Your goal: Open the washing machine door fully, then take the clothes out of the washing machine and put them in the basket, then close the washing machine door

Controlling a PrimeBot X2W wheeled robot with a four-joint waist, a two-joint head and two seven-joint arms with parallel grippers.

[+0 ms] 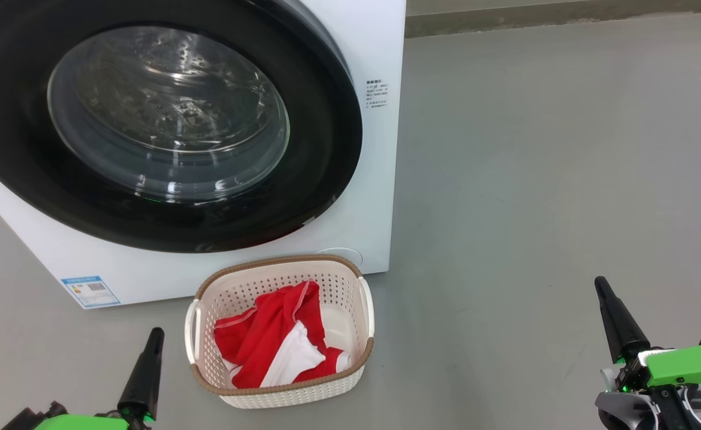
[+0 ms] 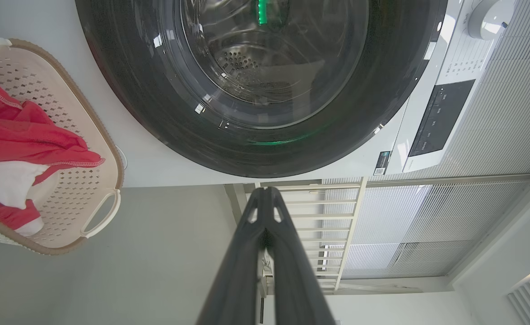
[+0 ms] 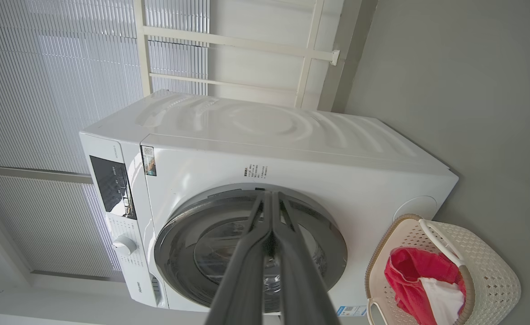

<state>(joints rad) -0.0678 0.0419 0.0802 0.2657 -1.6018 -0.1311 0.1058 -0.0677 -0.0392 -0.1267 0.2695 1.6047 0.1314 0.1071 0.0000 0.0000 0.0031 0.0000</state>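
Observation:
The white washing machine [image 1: 380, 48] stands at the upper left, and its round black-rimmed door [image 1: 326, 179] lies flat against the front, with the glass window showing a bare steel drum. In front of it on the floor sits the cream basket [image 1: 362, 298], holding the red and white clothes [image 1: 267, 340]. My left gripper [image 1: 154, 334] is shut, low at the left, just left of the basket. My right gripper [image 1: 601, 286] is shut too, far to the right over bare floor. The wrist views show the door [image 2: 134, 113] [image 3: 179, 234], the basket [image 2: 107, 149] [image 3: 495, 280] and the clothes [image 2: 16, 135] [image 3: 409, 275].
Grey floor [image 1: 535, 179] stretches to the right of the machine, ending at a wall base [image 1: 565, 18] at the top. Behind the machine the wrist views show a ribbed wall [image 3: 44, 67] and a pale railing [image 2: 351, 225].

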